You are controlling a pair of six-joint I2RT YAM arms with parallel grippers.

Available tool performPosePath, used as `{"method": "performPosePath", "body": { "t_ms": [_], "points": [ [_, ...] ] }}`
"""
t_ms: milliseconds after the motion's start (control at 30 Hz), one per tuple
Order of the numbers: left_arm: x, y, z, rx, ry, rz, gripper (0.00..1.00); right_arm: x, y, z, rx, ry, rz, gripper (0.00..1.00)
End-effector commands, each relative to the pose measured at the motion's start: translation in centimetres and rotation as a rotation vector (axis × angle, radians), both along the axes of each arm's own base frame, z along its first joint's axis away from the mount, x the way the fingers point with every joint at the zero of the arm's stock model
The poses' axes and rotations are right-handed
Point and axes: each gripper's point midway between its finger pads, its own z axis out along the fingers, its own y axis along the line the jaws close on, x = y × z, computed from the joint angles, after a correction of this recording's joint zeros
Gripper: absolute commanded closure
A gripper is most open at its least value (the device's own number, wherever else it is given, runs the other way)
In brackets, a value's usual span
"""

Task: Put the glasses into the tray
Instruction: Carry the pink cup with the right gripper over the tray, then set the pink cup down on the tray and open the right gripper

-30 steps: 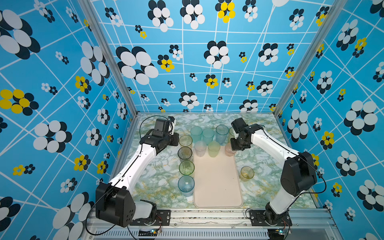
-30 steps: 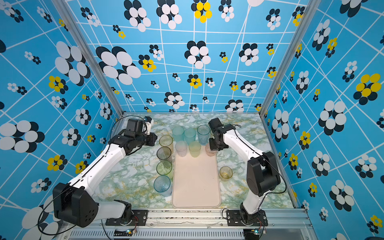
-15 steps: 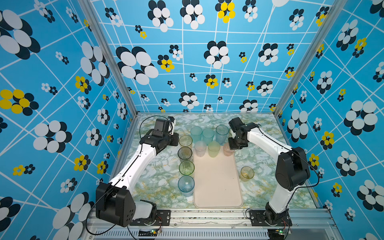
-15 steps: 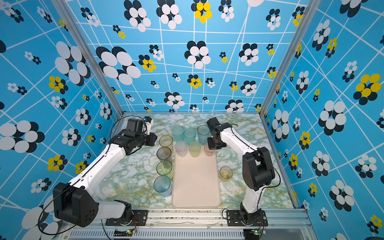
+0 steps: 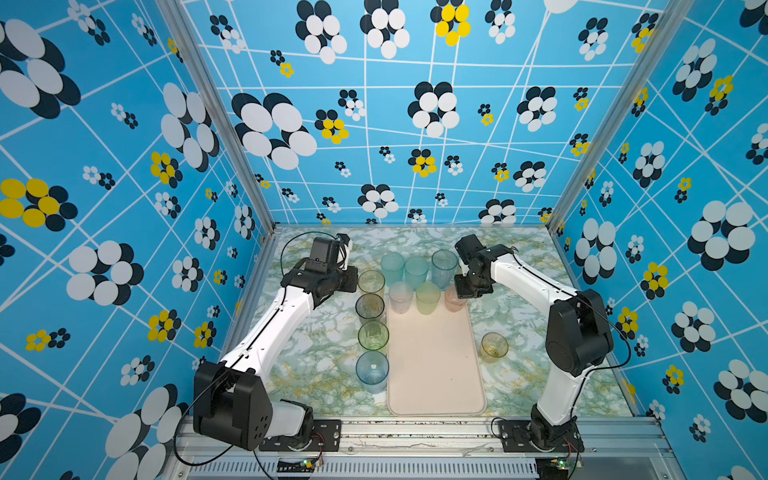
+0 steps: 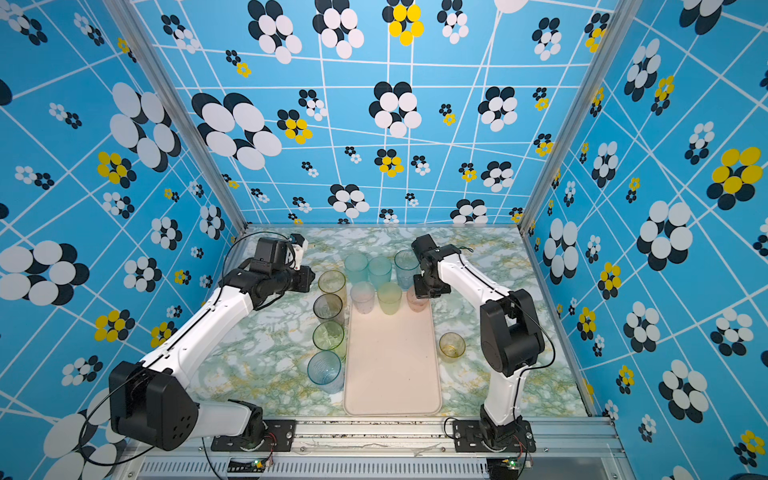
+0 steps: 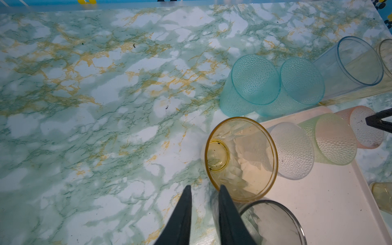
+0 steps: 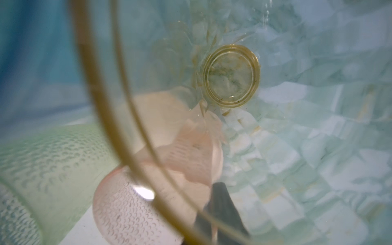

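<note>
Pinching the rim of a pink frosted tumbler point(image 8: 231, 76), the right claw point(image 5: 467, 291) is closed just off the far right corner of the flat cream rectangular tray point(image 5: 434, 365). The left claw point(image 7: 204, 191) hovers narrow and empty off the tray's far left corner, beside a tall yellow-amber tumbler point(image 7: 239, 159). A whitish frosted tumbler point(image 5: 401, 296) and a green frosted tumbler point(image 5: 427, 297) stand on the tray's far end. The other glasses stand on the marbled surface point(image 5: 324, 357) around the tray.

A cream tray point(image 5: 434, 374) is laid mid-worktop point(image 5: 316, 353) against the near edge, with glasses point(image 5: 372, 336) stood along its left, far and right sides.
</note>
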Motion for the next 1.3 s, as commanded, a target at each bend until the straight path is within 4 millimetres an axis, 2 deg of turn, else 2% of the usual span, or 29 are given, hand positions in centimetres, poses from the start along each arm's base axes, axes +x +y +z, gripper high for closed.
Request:
{"method": "performPosePath", "body": {
  "t_ms": [0,267,700,1033,1267],
  "points": [
    [-0.2,0.4,-0.8,0.014,0.026,-0.002,0.75,1.1,0.5,0.2,0.005,-0.025,0.003,0.97],
    [-0.2,0.5,-0.8,0.018,0.027,0.001,0.74,1.4,0.5,-0.1,-0.006,-0.025,-0.003,0.96],
    [-0.2,0.6,-0.7,0.024,0.022,0.008,0.74,1.3,0.3,0.4,-0.014,-0.032,-0.003,0.80],
    [-0.2,0.7,-0.7,0.029,0.025,0.011,0.75,1.1,0.1,1.2,-0.013,-0.049,-0.005,0.75],
    [-0.2,0.9,-0.9,0.037,0.036,0.021,0.75,0.7,-0.3,2.5,-0.007,-0.081,-0.005,0.71]
  ]
}}
